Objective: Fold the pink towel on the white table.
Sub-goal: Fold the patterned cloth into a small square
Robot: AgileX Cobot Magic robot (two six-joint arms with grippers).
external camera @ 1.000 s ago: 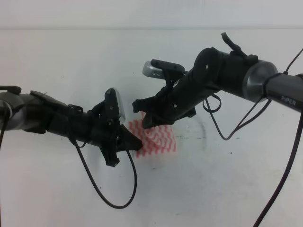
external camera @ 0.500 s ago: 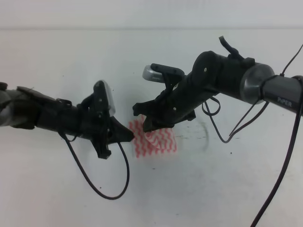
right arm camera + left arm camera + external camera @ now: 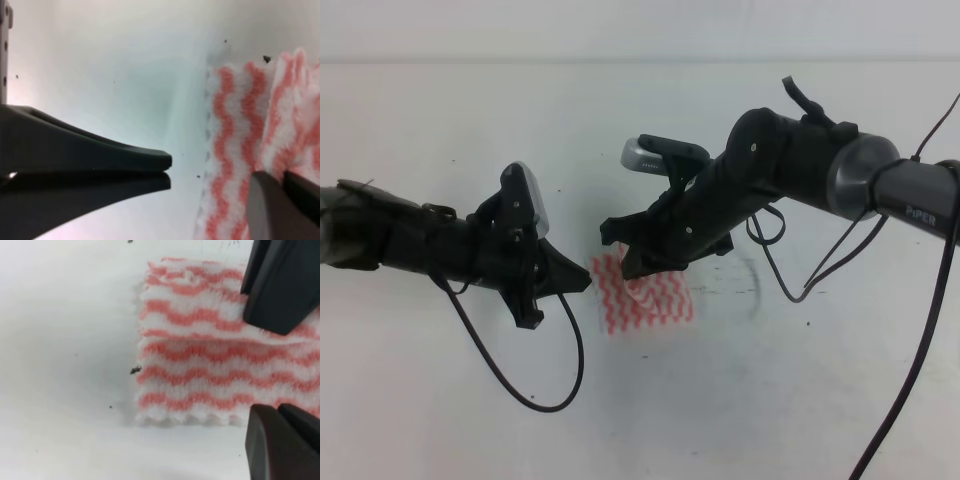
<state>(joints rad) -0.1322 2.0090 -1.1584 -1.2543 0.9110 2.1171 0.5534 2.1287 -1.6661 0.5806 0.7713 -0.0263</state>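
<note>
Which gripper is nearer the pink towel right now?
Right. The right gripper sits over the pink towel at its upper left corner; the left gripper is just off its left edge.

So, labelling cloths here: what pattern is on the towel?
Pink-red and white wavy zigzag stripes on the pink towel, clearest in the left wrist view.

— What did everything rest on?
— The white table [image 3: 800,400] — plain, flecked with small dark specks and a faint grey scuff.
— And what lay on it?
— The pink towel [image 3: 655,300], folded into a small layered rectangle near the middle, partly bunched up at the right gripper, wavy stripes up.
</note>
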